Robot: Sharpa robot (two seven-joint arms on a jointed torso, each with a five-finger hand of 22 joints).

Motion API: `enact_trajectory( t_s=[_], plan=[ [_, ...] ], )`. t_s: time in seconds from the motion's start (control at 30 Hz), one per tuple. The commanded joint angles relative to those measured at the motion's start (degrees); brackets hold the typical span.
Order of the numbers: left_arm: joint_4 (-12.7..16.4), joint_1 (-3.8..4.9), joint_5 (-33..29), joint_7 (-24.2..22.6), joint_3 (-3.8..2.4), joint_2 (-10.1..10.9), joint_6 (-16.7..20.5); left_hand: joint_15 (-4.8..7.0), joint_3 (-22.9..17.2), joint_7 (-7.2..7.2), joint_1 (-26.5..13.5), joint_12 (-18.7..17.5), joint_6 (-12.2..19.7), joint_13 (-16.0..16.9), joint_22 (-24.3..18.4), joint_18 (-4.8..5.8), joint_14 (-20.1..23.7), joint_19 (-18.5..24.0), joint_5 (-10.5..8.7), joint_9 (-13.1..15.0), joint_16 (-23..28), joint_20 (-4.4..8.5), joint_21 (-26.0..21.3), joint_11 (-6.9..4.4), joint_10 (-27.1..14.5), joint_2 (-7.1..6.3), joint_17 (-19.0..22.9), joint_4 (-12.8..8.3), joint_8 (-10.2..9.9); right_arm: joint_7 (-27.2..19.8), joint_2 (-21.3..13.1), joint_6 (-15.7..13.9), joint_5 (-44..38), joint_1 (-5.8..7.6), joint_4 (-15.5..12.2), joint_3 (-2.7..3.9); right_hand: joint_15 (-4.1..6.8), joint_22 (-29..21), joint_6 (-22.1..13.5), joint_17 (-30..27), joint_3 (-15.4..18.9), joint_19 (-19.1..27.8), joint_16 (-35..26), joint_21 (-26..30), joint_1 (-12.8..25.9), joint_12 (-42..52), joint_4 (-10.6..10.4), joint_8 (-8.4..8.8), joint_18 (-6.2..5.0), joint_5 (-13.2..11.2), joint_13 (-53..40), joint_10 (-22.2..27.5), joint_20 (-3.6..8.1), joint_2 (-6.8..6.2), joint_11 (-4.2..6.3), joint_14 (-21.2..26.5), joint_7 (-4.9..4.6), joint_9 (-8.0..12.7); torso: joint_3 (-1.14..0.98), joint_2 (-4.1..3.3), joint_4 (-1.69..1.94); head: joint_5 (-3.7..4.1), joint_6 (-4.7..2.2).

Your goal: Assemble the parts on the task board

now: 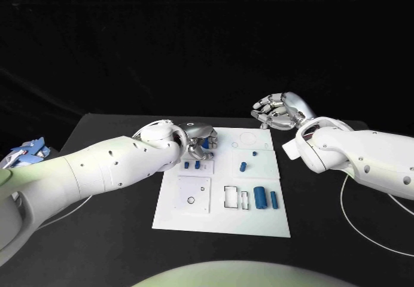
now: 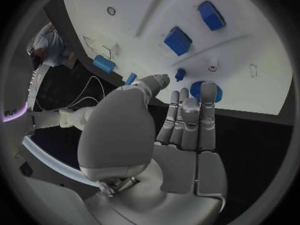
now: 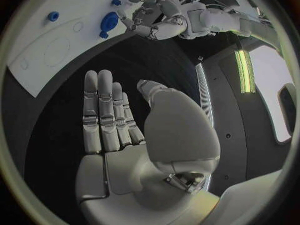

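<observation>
The white task board point(image 1: 221, 222) lies in the middle of the black table. My left hand point(image 1: 200, 142) reaches over its far left corner, fingers curled down and thumb apart. Its fingertips point(image 2: 208, 92) lie at a round blue disc point(image 2: 195, 90), which also shows as a blue disc point(image 1: 210, 142) point(image 3: 108, 24); I cannot tell whether they touch it. Two blue blocks point(image 1: 191, 164) point(image 2: 178, 40), a small blue peg point(image 2: 180, 74), a blue cylinder point(image 1: 259, 197) and a thin blue bar point(image 1: 274, 200) sit on the board. My right hand point(image 1: 277, 111) hangs raised past the far right corner, fingers point(image 3: 103, 110) spread, holding nothing.
White cables point(image 1: 362, 206) curl on the table to the right of the board. Something blue and white point(image 1: 26, 152) lies at the table's far left edge. Outlined slots point(image 1: 233, 197) and a white square plate point(image 1: 193, 194) mark the board's near half.
</observation>
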State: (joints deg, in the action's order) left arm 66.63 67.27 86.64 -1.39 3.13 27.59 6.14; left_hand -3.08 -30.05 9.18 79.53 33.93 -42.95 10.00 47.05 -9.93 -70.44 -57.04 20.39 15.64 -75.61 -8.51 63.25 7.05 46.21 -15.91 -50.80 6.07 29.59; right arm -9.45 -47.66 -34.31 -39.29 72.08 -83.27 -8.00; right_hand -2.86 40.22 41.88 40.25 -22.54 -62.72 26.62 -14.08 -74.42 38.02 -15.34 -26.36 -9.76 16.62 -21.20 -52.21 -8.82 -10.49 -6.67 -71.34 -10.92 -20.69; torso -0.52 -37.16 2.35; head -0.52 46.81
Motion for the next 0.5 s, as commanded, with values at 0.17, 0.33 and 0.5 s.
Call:
enact_trajectory(
  t_s=[0.17,0.33,0.5],
  plan=[
    [-1.8,-0.24,1.3,0.5,0.20,-1.7,-2.2,0.11,-0.5,0.05,0.3,-0.7,-1.3,-0.7,0.9,0.41,-0.8,-0.8,-0.19,-0.3,-0.9,0.03,0.9,-0.02,1.1,0.68,-0.1,-0.5,-0.7,-0.4,0.1,0.4,-0.1,-0.03,0.0,0.01,0.16,-0.1,-0.4,0.1,0.3,-0.6,-0.3,0.3,0.3,0.3,0.1,-0.24,-0.62,0.3,0.1,0.1,0.01,0.33,-0.15,-0.4,-0.37,0.1,0.03,0.08,0.17,0.25,0.15],
    [-3.0,-0.39,1.5,0.7,0.44,-2.8,-2.7,0.17,-1.0,0.02,0.7,-1.0,-1.9,-1.1,1.4,0.48,-0.9,-1.1,-0.23,-0.5,-1.3,0.08,1.4,-0.09,1.7,1.06,-0.1,-0.8,-0.9,-0.4,0.2,0.4,-0.1,-0.03,0.0,0.01,0.16,-0.1,-0.4,0.1,0.3,-0.6,-0.3,0.3,0.3,0.3,0.1,-0.24,-0.62,0.3,0.1,0.1,0.01,0.33,-0.15,-0.4,-0.37,0.1,-0.04,0.01,-0.06,0.04,0.25],
    [-3.9,-0.51,1.6,1.2,0.57,-3.5,-2.8,0.20,-1.3,0.07,0.9,-1.2,-2.1,-1.4,1.8,0.54,-0.9,-1.3,-0.26,-0.6,-1.4,0.11,1.7,-0.11,1.9,1.24,0.1,-1.0,-1.1,-0.4,0.1,0.4,-0.1,-0.03,-0.1,0.01,0.16,-0.1,-0.4,0.1,0.3,-0.6,-0.3,0.3,0.3,0.3,0.1,-0.24,-0.62,0.3,0.1,0.1,0.01,0.33,-0.15,-0.4,-0.37,0.1,-0.08,-0.02,0.04,0.14,0.33]
  ],
)
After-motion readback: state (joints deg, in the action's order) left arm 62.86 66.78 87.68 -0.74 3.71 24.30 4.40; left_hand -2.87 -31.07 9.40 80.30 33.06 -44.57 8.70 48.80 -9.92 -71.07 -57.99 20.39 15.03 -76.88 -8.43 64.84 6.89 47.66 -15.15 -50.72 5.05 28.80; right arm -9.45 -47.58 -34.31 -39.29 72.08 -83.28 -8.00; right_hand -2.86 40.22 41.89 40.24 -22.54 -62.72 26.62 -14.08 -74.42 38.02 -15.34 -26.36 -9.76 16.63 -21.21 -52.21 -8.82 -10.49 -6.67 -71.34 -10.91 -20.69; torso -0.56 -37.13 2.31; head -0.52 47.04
